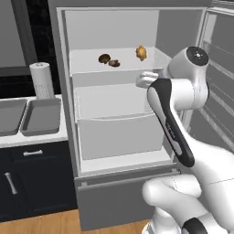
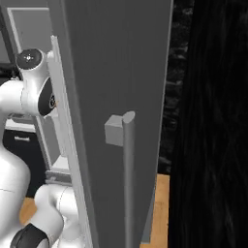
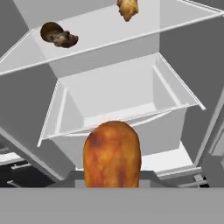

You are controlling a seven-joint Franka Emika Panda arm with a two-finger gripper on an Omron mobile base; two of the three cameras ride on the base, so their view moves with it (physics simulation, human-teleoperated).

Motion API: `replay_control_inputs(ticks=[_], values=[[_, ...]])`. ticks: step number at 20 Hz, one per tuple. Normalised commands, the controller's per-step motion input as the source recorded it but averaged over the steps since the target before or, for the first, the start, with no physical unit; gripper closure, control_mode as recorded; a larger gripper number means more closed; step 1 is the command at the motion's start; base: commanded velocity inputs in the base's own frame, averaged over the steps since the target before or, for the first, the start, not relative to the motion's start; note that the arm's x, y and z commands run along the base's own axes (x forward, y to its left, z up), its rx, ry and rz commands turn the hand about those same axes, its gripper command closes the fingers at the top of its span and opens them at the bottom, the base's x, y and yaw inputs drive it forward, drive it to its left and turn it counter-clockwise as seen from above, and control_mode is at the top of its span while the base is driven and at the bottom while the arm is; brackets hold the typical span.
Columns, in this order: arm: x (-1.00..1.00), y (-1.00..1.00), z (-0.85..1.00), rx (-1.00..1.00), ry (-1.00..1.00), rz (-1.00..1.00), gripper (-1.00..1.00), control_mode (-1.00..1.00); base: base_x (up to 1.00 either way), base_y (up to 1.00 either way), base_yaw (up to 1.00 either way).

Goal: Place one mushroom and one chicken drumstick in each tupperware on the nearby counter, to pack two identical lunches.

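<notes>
Close in front of the hand camera a golden-brown chicken drumstick (image 3: pixel 112 157) hangs before the open fridge, and my gripper (image 1: pixel 143 81) is shut on it; its fingertips are hidden behind the meat. On the fridge's upper shelf (image 1: pixel 91 65) lie two brown mushrooms (image 1: pixel 104 58) (image 1: pixel 114 63), also seen as mushrooms (image 3: pixel 51 30) (image 3: pixel 66 40) from the hand. A second drumstick (image 1: pixel 141 52) (image 3: pixel 127 8) lies to their right on the same shelf. Two grey tupperware (image 1: pixel 40 116) (image 1: pixel 9 116) stand side by side on the white counter (image 1: pixel 41 137), left of the fridge.
A paper towel roll (image 1: pixel 42 80) stands behind the containers. A white fridge drawer (image 1: pixel 119 132) sits below the shelf. The open grey fridge door (image 2: pixel 121 72), with its long handle (image 2: pixel 128 179), stands close on my right. Black cabinets (image 1: pixel 27 178) front the counter.
</notes>
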Motion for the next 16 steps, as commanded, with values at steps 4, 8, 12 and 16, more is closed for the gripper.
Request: replay_control_inputs(ticks=[4,8,12,16], values=[[0.00,0.00,0.00,0.00,0.00,0.00,1.00,1.00,-0.94,0.94,0.00],[0.00,0.00,0.00,0.00,0.00,0.00,1.00,1.00,-0.56,1.00,0.01],[0.00,0.00,0.00,0.00,0.00,0.00,1.00,1.00,-0.18,1.00,0.01],[0.00,0.00,0.00,0.00,0.00,0.00,1.00,1.00,0.18,1.00,0.00]])
